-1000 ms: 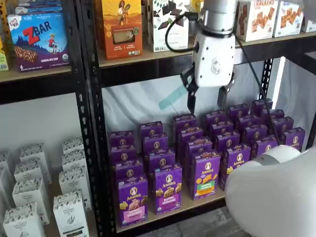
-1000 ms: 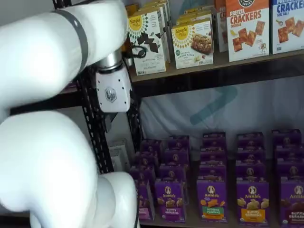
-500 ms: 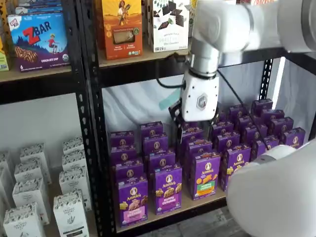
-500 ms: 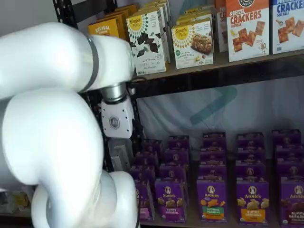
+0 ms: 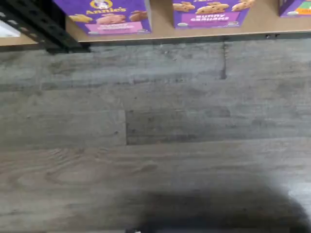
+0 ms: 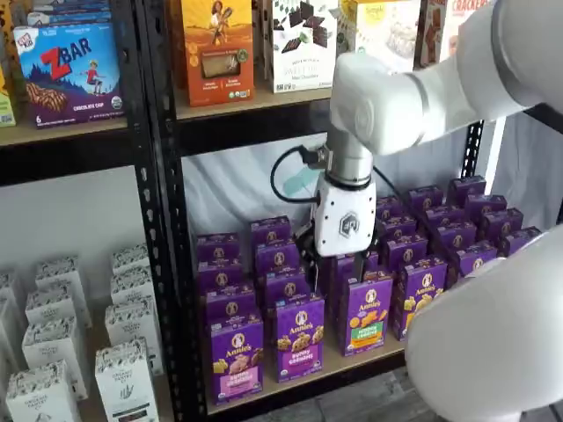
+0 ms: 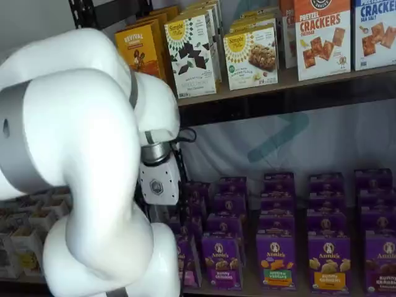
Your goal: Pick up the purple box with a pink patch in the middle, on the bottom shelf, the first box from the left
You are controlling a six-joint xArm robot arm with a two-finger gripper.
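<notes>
Nearest you, the wrist view shows mostly grey wood-grain floor (image 5: 155, 145); at its far edge runs the light tan wooden bottom shelf (image 5: 160, 26), carrying the lower front of the small purple carton with the pink panel (image 5: 109, 19) and, just beside it, a purple carton lettered for bunny grahams (image 5: 210, 13).

In a shelf view the white arm (image 6: 387, 97) hangs in front of the shelf, and its white-bodied gripper with black fingers (image 6: 334, 266) sits above the middle rows of purple cartons. The fingers show only partly against the boxes, so you cannot tell how far apart they stand; nothing appears to be held.

The purple box with the pink patch (image 6: 235, 356) stands upright at the front of the bottom shelf (image 6: 308, 376), beside the black perforated upright (image 6: 167, 264), apart from the gripper and nearer the front rail.

Judge the step as the approach: the box is not yet grasped. The next move calls for you to carry the gripper towards that upright and forward to the front row, then lower the fingers astride the carton without disturbing its neighbour.
</notes>
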